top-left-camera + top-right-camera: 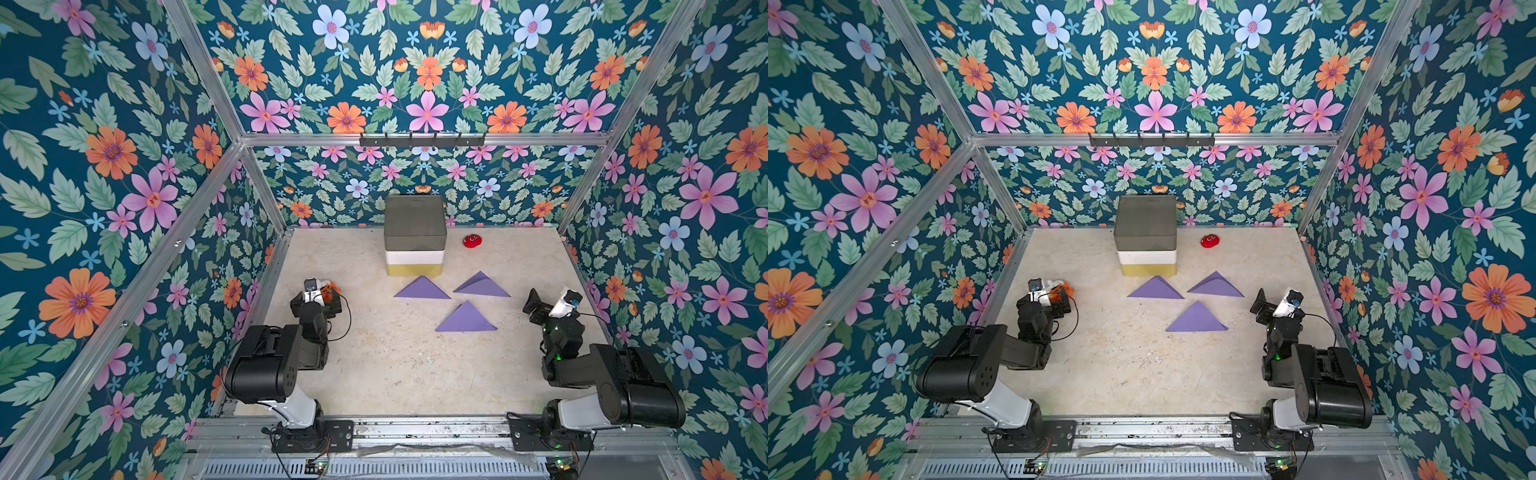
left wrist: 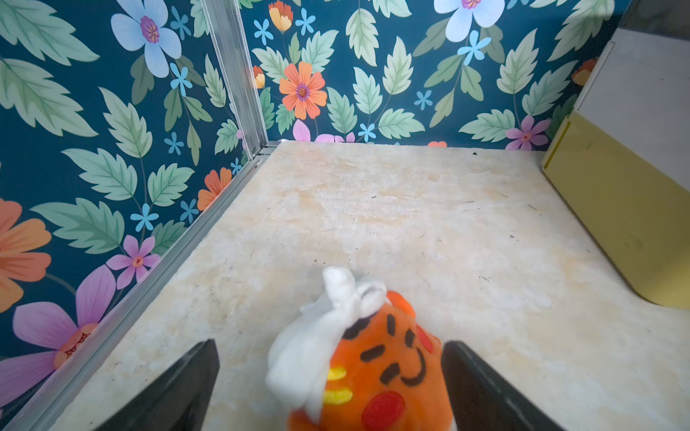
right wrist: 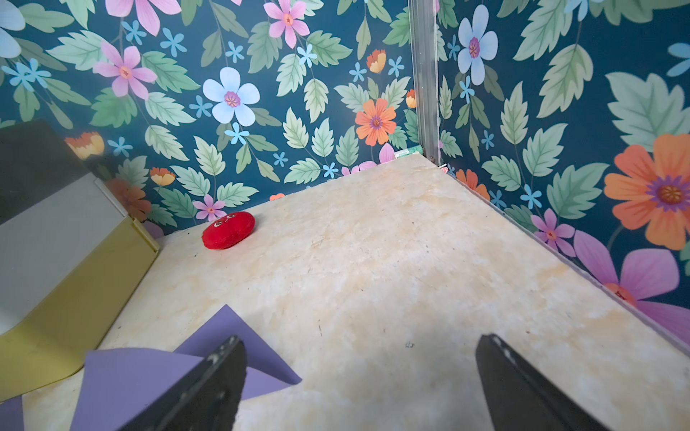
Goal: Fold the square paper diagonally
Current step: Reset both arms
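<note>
Right fingers [image 3: 522,380] spread; left fingers [image 2: 179,388], also spread, straddle an orange plush toy [image 2: 381,365] that could drag onto folded purple papers [image 1: 466,319]

A stack of bins [image 1: 414,232] stands at the back middle of the counter [image 1: 374,374], near the rear wall. To its right lies a small plush toy [image 1: 472,240]. Just before the stack lies the left paper triangle [image 1: 422,288], with the right paper triangle [image 1: 481,285] beside it. The third paper triangle [image 1: 466,318] lies nearer the front than both. At the counter's left side, a second plush toy [image 2: 373,365] sits between the jaws of the left gripper [image 2: 328,343].
</note>
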Robot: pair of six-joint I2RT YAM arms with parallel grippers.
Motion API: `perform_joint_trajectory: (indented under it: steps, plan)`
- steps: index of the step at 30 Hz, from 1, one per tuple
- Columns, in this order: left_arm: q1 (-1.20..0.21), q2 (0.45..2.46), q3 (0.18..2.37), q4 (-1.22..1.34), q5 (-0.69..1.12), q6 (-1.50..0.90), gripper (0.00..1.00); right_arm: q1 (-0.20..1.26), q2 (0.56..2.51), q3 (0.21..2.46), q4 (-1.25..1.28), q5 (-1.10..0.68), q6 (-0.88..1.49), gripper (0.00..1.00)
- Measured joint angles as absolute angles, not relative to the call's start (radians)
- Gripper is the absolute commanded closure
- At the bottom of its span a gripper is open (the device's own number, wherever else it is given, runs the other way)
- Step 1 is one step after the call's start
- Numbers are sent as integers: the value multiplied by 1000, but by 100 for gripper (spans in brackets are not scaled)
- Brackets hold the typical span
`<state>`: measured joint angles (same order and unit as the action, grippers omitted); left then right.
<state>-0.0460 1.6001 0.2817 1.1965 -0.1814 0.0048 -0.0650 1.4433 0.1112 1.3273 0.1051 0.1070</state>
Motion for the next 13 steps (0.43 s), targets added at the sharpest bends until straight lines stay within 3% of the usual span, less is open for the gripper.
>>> perform_joint_trajectory:
  steps: [13]
  plan:
    - [-46, 1600, 282, 1196, -163, 2, 1, -49, 1447, 130, 1322, 78, 80, 1]
